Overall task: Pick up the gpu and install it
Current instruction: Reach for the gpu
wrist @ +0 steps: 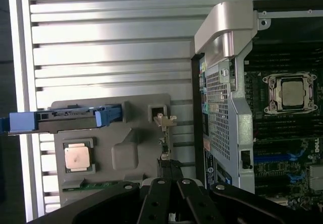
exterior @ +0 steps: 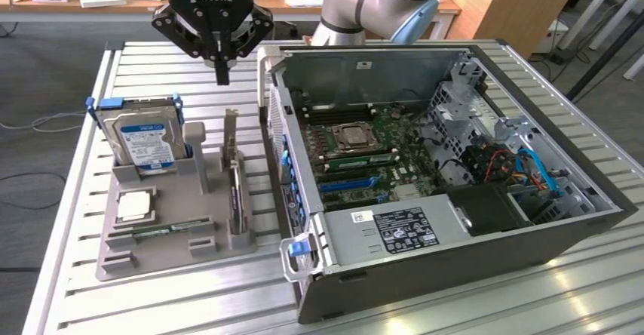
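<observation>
The gpu (exterior: 234, 193) stands on edge in a slot of the grey holder (exterior: 151, 263), its silver end bracket (exterior: 231, 127) pointing up at the far end. In the wrist view the gpu (wrist: 164, 151) appears edge-on as a thin dark strip below its bracket (wrist: 162, 119). My gripper (exterior: 222, 71) hangs high above the gpu, fingers shut together and holding nothing. The black fingers (wrist: 160, 199) of the gripper (wrist: 170, 186) converge over the card.
A silver hard drive in a blue frame (exterior: 146, 140), a processor chip (exterior: 136, 207) and a green memory stick (exterior: 161, 231) share the holder. The open computer case (exterior: 563, 233) lies at the exterior view's right, its motherboard (exterior: 357, 161) and blue slots exposed.
</observation>
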Tool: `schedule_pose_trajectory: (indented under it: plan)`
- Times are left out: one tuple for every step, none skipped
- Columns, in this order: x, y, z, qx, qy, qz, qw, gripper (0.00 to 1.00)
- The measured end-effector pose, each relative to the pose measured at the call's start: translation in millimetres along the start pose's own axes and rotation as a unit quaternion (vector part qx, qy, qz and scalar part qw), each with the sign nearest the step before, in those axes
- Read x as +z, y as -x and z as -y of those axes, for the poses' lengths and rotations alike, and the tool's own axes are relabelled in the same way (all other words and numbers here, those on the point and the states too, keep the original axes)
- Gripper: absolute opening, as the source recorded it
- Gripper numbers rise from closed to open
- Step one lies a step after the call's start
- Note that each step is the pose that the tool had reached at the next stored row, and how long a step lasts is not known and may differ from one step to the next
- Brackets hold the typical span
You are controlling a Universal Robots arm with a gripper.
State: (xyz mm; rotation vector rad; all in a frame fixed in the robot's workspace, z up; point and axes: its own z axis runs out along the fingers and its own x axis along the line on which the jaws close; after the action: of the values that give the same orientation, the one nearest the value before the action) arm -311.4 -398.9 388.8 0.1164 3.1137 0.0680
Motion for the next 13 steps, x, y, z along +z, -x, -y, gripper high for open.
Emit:
schedule_pose_trajectory:
  plan:
    - [0.0,-0.1,0.0,0.0,-0.0002,0.0,1.0,0.11]
    - [0.0,-0.2,0.4,0.0,-0.0004,0.0,1.0,0.11]
    - [-0.1,-0.3,1.1,0.0,-0.0005,0.0,1.0,0.11]
    - [-0.1,-0.2,1.9,0.0,-0.0006,0.0,1.0,0.11]
    - [-0.2,-0.2,2.9,0.0,-0.0007,0.0,1.0,0.11]
    - [-0.2,-0.2,4.2,0.0,-0.0008,0.0,1.0,0.11]
    - [-0.2,-0.1,5.4,0.0,-0.0008,0.0001,1.0,0.11]
    - [-0.4,0.0,7.2,0.0,-0.0009,0.0,1.0,0.11]
    - [-0.4,0.1,9.3,0.0,-0.0009,0.0,1.0,0.11]
    - [-0.5,0.2,11.5,0.0,-0.0009,0.0,1.0,0.11]
    - [-0.6,0.3,13.7,0.0,-0.0009,0.0,1.0,0.11]
    - [-0.8,0.5,16.0,0.0,-0.0009,0.0,1.0,0.11]
    - [-0.8,0.7,17.9,0.0,-0.0009,0.0,1.0,0.11]
